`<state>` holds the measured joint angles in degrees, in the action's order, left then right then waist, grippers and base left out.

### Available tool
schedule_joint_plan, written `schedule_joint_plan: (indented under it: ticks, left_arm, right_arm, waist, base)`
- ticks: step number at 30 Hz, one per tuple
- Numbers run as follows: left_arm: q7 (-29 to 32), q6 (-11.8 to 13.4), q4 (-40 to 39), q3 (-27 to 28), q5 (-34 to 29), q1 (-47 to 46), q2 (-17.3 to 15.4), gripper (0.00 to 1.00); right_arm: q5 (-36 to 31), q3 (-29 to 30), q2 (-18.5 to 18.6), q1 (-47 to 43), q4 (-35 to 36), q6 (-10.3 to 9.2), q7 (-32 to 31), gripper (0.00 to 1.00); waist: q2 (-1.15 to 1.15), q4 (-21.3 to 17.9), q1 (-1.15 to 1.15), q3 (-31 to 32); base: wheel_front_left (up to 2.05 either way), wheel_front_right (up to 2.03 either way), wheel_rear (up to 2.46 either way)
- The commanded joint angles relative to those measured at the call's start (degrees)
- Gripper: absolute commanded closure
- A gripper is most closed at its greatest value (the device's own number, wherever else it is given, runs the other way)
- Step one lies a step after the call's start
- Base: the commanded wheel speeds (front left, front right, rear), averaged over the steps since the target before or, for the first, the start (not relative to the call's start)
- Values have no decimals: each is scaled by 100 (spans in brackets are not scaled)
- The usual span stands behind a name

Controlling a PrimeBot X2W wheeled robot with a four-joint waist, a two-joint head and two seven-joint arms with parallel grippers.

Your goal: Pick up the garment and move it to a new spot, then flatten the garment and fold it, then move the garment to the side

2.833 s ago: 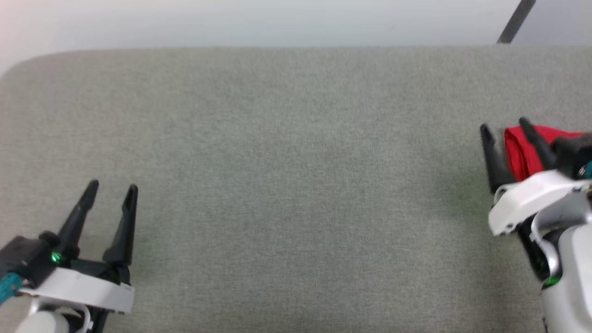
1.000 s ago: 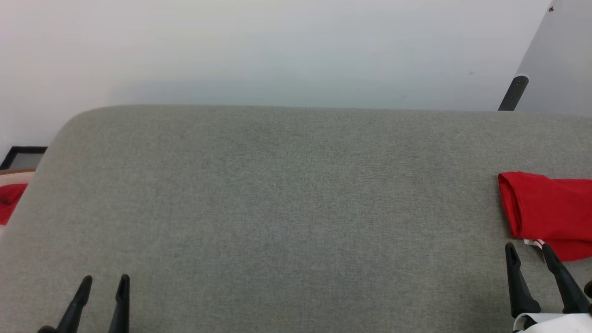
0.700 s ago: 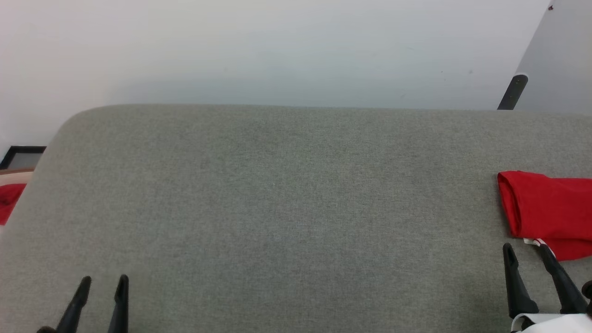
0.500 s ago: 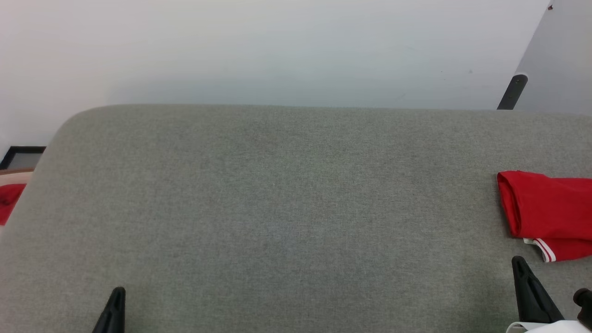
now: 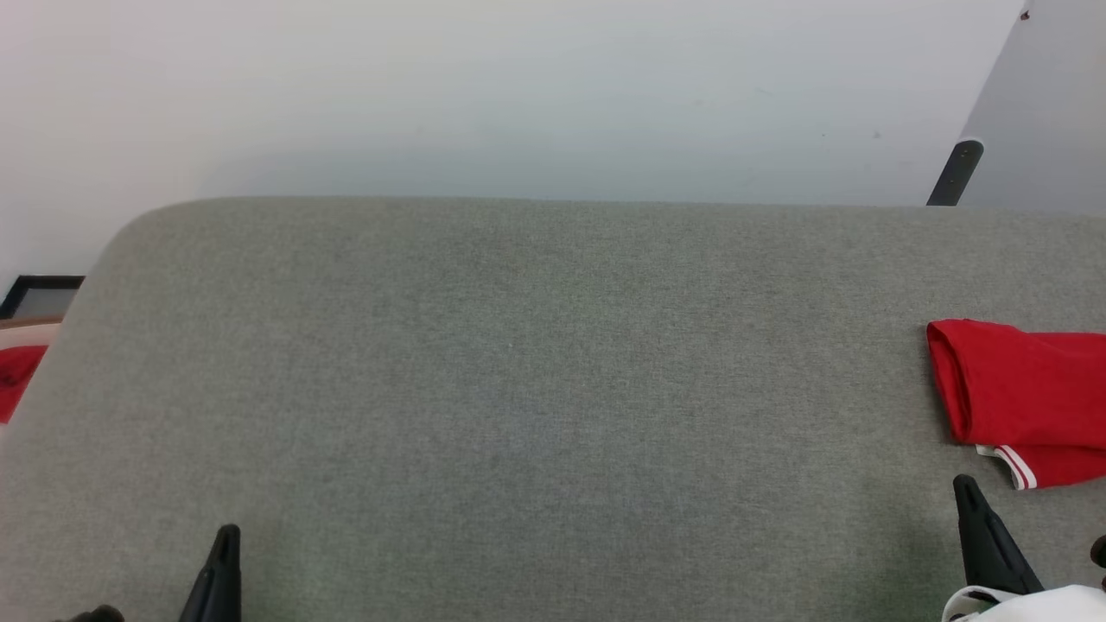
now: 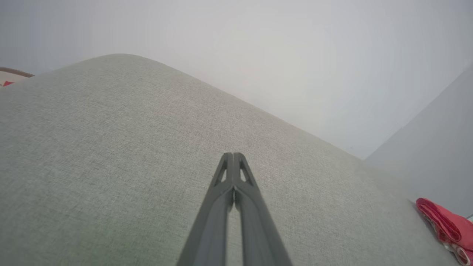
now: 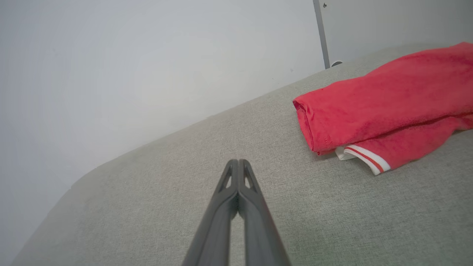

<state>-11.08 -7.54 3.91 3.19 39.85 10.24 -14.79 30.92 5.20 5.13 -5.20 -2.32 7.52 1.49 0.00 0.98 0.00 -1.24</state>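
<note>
The tabletop [image 5: 536, 389] is covered in a grey-green woven fabric with a fine, even grain, and its far left corner is broadly rounded. The garment [image 5: 1020, 393] lies at the right edge, about midway between the far and near edges, folded into a flat, soft red bundle. Its left end is a plump rounded fold, and a band of white-and-red striped trim [image 7: 364, 158] pokes out from under the near side. The cloth looks matte and slightly fuzzy, with a stitched hem along the fold. The left gripper [image 6: 233, 157] sits low by the near edge on the left, its 2 long dark fingers pressed together tip to tip with nothing between them, pointing towards the far edge. The right gripper [image 7: 238, 162] is posed likewise by the near edge on the right, jaws fully closed and empty, its tip near the garment's trim but apart from it. A plain white wall [image 5: 518, 86] stands behind.
</note>
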Motion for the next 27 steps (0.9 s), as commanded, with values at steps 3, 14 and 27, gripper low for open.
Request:
schedule_joint_plan:
  ticks: [3,14,27]
  left_arm:
    - [83,4,3,47,354,-198,2,100]
    - [325,3,166,66,1155,-435,167,100]
    - [585,4,322,93,1978,-675,344,100]
  right_arm:
    - [405,31,10,187,3,-1,-46,100]
    - [1312,51,-27,345,-179,-1,-167,100]
    - [2251,71,-65,513,-369,-2,-292,100]
  waist:
    - [0,-3,0,4]
    - [0,-13,0,14]
    - [0,-24,0,27]
  base:
    - [0,0,0]
    - [0,0,0]
    - [0,0,0]
